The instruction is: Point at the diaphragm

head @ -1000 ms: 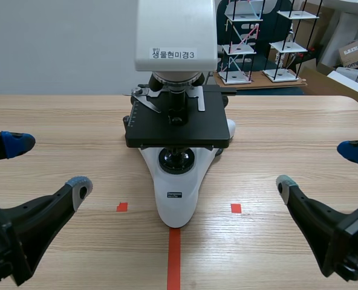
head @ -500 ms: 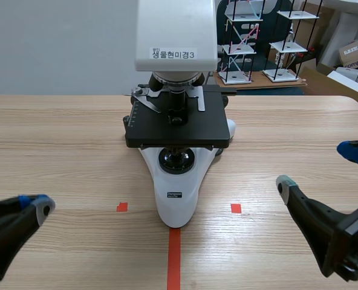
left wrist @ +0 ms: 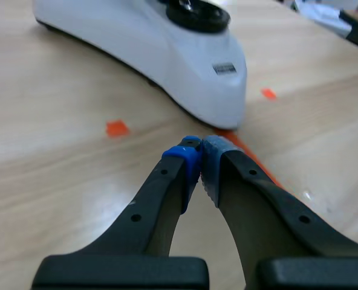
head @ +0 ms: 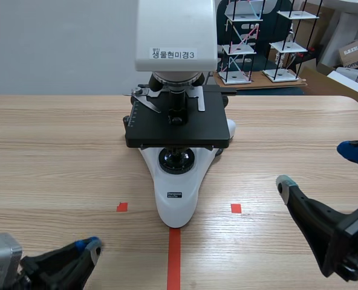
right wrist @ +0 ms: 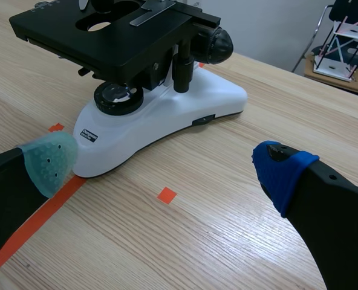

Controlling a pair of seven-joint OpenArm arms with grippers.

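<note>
A white microscope (head: 176, 199) with a black stage (head: 178, 128) stands at the table's middle. A round black lens (head: 176, 159) sits on its base, and the dark parts under the stage (right wrist: 153, 75) are in shadow. My left gripper (head: 88, 246) is low at the near left, shut on nothing, with its tip a short way from the base's front end (left wrist: 224, 90). In the left wrist view its pads (left wrist: 191, 158) meet. At the near right my right gripper (head: 320, 166) stands open and holds nothing, to the right of the base (right wrist: 167, 166).
Orange-red tape marks (head: 174, 257) lie in front of the microscope. Behind the table's far edge stand white wire racks (head: 242, 42) and cardboard boxes (head: 355, 54). Bare wood lies on both sides of the microscope.
My left gripper has shut and dropped toward the table's near edge, its tip swinging right toward the microscope's base. The right arm has not moved.
</note>
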